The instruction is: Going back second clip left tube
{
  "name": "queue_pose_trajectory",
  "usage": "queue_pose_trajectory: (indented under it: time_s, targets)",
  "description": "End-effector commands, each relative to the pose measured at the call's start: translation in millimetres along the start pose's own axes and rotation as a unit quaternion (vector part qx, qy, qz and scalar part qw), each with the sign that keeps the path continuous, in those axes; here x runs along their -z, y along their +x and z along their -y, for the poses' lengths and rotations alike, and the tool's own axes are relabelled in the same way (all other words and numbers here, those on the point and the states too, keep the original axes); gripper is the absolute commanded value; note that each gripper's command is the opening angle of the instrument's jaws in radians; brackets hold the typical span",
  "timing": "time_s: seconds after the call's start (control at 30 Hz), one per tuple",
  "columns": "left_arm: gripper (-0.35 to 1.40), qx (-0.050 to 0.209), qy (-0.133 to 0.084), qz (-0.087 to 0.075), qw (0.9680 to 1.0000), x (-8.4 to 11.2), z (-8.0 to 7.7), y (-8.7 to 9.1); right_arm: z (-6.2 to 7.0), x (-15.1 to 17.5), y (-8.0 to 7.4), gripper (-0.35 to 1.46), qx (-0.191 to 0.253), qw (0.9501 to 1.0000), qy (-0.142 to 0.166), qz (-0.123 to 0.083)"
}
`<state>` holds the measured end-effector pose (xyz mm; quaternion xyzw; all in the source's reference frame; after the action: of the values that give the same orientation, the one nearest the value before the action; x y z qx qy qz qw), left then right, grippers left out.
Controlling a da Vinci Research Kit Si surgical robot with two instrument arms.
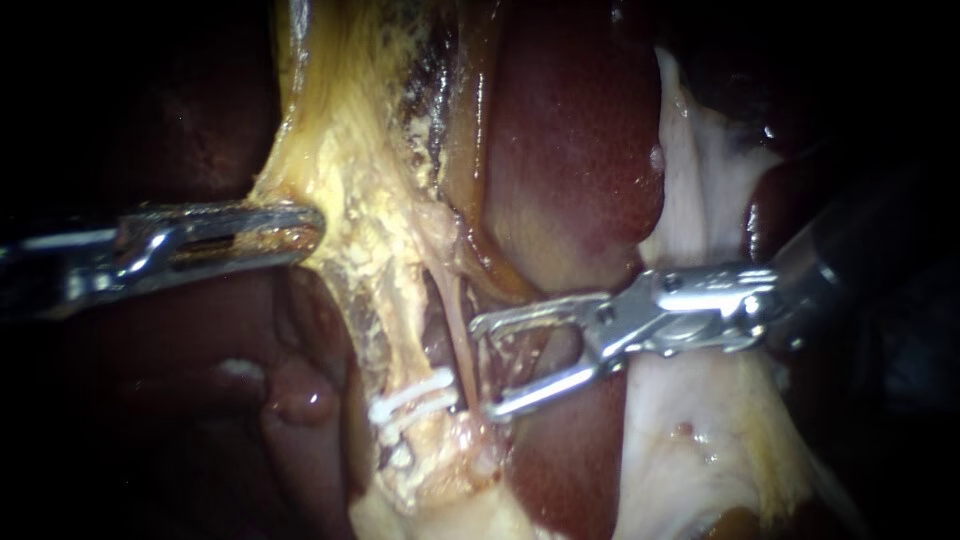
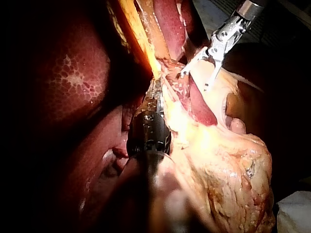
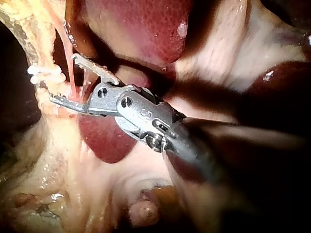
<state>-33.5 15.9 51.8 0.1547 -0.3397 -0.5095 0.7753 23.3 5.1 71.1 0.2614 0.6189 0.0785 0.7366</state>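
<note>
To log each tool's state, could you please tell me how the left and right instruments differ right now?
The left instrument is shut on yellow tissue; the right instrument stands wide open and holds nothing. The left instrument lies nearly level and well above the clip; the right instrument sits lower, its tips close beside that clip. Both are slim metal tools that point inward toward the same strand of tissue.

From where I stand, the left instrument (image 1: 300, 232) is dark and soiled, the right instrument (image 1: 482, 368) is bright polished metal, the clip (image 1: 415, 398) looks like smooth white plastic, the liver (image 1: 570, 150) shines wet and glossy, and the yellow tissue (image 1: 350, 150) is rough and crumbly.
</note>
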Motion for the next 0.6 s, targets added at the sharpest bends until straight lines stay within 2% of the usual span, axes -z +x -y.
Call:
queue_pose_trajectory:
  time_s: [0.03,0.17,0.3,0.43,0.6]
  targets:
    - [-0.35,0.000,0.000,0.000,1.0000,-0.2,-0.1,0.1,0.0,0.8,0.6,0.59,0.011,0.9999,-0.004,-0.005]
    - [-0.35,0.000,0.000,0.000,1.0000,-0.3,-0.2,0.0,0.3,3.5,3.0,0.60,0.030,0.9993,-0.019,-0.012]
    - [-0.35,0.000,0.000,0.000,1.0000,-0.4,-0.4,0.0,0.8,4.3,4.2,0.60,0.036,0.9988,-0.025,-0.020]
    - [-0.35,-0.001,0.000,0.000,1.0000,-0.8,-0.7,0.2,1.1,4.1,4.3,0.60,0.037,0.9988,-0.023,-0.020]
    - [-0.35,-0.004,-0.001,0.003,1.0000,-2.8,-1.8,1.2,1.2,3.8,3.9,0.60,0.038,0.9988,-0.021,-0.020]
